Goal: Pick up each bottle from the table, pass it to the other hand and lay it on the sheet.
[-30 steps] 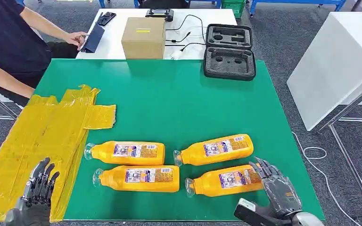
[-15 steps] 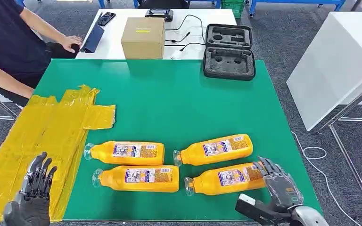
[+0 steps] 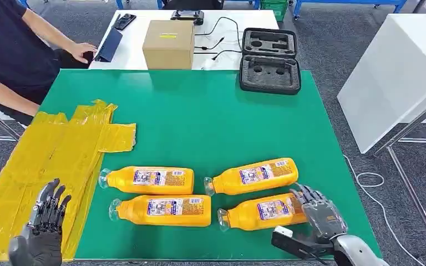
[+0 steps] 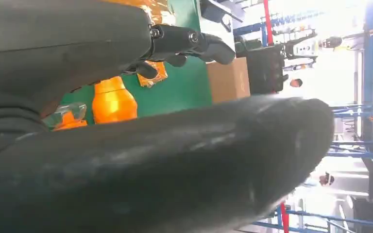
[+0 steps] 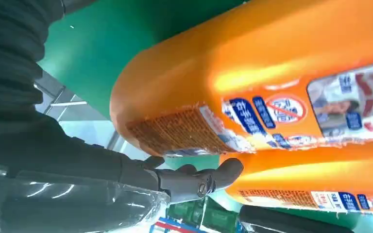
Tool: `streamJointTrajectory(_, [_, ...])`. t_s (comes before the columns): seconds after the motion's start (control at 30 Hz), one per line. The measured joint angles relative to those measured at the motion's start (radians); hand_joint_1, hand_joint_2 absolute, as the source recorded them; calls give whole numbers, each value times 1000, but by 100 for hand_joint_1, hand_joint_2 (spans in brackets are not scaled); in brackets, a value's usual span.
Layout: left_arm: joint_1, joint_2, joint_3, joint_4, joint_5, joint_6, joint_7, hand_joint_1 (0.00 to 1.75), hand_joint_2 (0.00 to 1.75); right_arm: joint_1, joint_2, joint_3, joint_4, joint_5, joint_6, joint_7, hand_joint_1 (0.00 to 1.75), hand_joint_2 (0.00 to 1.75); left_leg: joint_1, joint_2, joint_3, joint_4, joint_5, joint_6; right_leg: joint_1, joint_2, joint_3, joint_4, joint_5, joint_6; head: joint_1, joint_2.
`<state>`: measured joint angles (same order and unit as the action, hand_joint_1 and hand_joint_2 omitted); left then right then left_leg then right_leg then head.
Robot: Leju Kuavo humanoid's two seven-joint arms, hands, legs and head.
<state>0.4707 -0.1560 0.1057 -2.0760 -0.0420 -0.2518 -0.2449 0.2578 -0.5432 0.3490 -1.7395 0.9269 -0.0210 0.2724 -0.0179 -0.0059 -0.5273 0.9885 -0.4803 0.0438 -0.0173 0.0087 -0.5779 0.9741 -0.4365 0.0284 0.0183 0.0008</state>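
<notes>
Head view, nearest edge of the green table (image 3: 211, 111): the right hand (image 3: 319, 216) sits at the base end of the nearest bottle (image 3: 263, 211), fingers (image 3: 305, 195) spread and curving over that end; the right wrist view (image 5: 252, 77) shows the orange body close against the palm with one dark finger (image 5: 199, 180) beneath it, but the grasp is not closed. The bottle lies on its side on the table, long axis running left to right and slightly away, clear cap (image 3: 222, 220) pointing to the robot's left, base to its right. For a sound pick, the fingers should probably wrap the body further from the base end, nearer the label, so the bottle lifts level for the pass. The left hand (image 3: 43, 227) hovers over the near corner of the yellow sheet (image 3: 50, 155), fingers spread, holding nothing. Further off lie three more bottles (image 3: 161, 209), (image 3: 147, 179), (image 3: 252, 176), all capped leftward. Beyond the green table: a cardboard box (image 3: 169, 43), a black foam case (image 3: 269, 60) and a seated person (image 3: 11, 50).
</notes>
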Motion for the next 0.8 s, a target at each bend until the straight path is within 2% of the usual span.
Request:
streamJointTrajectory(0.37, [-5,0,0,0,0,0,5,0,0,-24,28,35,0,30,39,24,0,175,0,0,1,0,0,0,0,0,0,0,0,0,0,0])
streamJointTrajectory(0.4, [-5,0,0,0,0,0,5,0,0,-25,29,37,0,30,39,24,162,175,0,0,1,0,0,0,0,0,0,0,0,0,0,0])
streamJointTrajectory(0.43, [-5,0,0,0,0,0,5,0,0,-25,30,39,0,31,41,25,175,175,0,0,0,0,0,0,0,0,0,0,0,0,0,0])
streamJointTrajectory(0.63, [-12,0,3,1,13,-13,9,0,0,-39,38,44,0,38,132,38,175,175,0,1,2,0,0,0,0,0,1,0,0,0,0,0])
streamJointTrajectory(0.8, [-21,0,3,11,15,-16,8,0,0,-58,31,59,3,13,157,32,175,175,0,1,4,0,-1,0,0,1,3,0,0,0,0,0])
